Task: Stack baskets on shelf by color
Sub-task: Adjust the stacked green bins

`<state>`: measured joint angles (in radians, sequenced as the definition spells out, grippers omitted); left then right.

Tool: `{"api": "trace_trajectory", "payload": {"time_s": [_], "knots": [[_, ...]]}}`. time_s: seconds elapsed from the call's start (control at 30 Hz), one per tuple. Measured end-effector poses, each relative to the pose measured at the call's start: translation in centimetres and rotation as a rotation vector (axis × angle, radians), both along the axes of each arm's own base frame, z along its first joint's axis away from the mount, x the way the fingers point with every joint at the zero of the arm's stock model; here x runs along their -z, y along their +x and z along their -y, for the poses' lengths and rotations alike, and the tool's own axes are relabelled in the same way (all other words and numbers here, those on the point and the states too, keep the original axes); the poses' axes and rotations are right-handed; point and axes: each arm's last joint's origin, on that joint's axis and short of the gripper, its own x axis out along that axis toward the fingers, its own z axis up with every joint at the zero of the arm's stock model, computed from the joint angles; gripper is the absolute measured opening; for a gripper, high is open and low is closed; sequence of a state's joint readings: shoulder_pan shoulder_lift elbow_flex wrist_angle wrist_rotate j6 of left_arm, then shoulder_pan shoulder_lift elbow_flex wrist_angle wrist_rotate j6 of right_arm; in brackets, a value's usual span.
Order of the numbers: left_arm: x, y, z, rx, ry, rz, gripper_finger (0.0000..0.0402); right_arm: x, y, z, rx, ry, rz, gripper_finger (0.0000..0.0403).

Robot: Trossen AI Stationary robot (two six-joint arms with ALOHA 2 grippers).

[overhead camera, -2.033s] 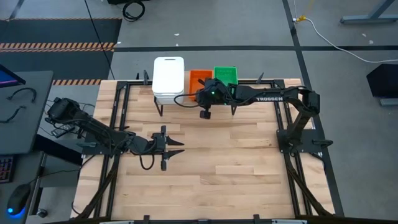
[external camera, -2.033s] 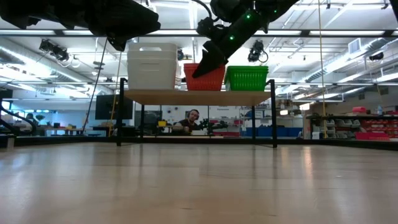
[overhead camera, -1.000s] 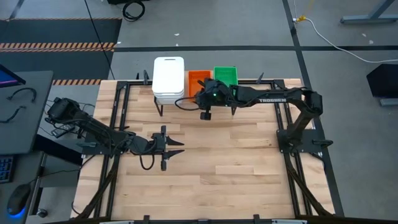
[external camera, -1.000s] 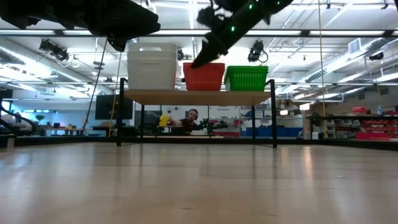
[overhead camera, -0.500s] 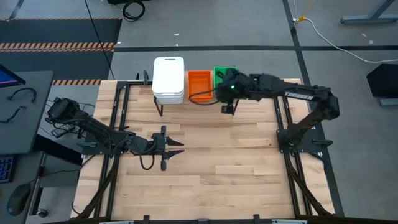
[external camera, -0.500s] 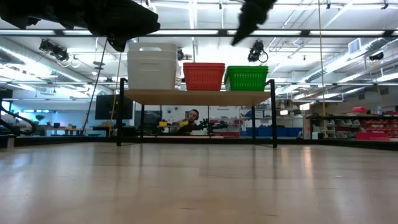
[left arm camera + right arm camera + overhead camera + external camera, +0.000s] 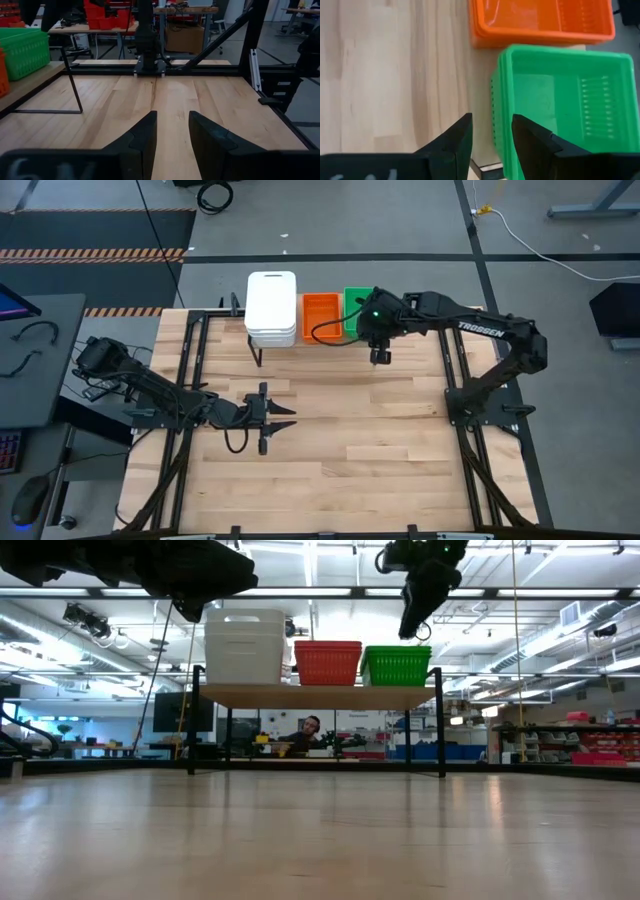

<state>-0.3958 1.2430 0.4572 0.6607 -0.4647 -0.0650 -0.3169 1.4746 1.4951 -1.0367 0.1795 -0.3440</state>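
So the right gripper [image 7: 379, 360] has just slid off the orange baskets [image 7: 320, 316] and now hangs over the near edge of the green baskets [image 7: 356, 304], jaws a narrow gap apart and holding nothing. All three stacks sit side by side on the shelf [image 7: 316, 695]: white baskets [image 7: 271, 307], then orange, then green. Looks basically sorted by color to me. The left gripper [image 7: 283, 416] is parked high over the counter [image 7: 380, 450], jaws slightly apart, empty.
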Motion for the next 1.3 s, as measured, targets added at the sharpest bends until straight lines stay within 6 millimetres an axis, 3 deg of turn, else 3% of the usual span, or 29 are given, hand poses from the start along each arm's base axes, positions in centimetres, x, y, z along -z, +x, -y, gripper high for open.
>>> {"api": "trace_trajectory", "payload": {"time_s": [0.67,1.3], "knots": [[0.0,0.0,0.0,0.001,0.001,0.000,0.0121,1.9,-0.1,2.3,0.005,0.045,0.051,0.0142],[0.0,0.0,0.0,0.000,0.001,0.000,0.0121,2.1,0.0,2.2,-0.015,0.107,0.067,0.0142]]}}
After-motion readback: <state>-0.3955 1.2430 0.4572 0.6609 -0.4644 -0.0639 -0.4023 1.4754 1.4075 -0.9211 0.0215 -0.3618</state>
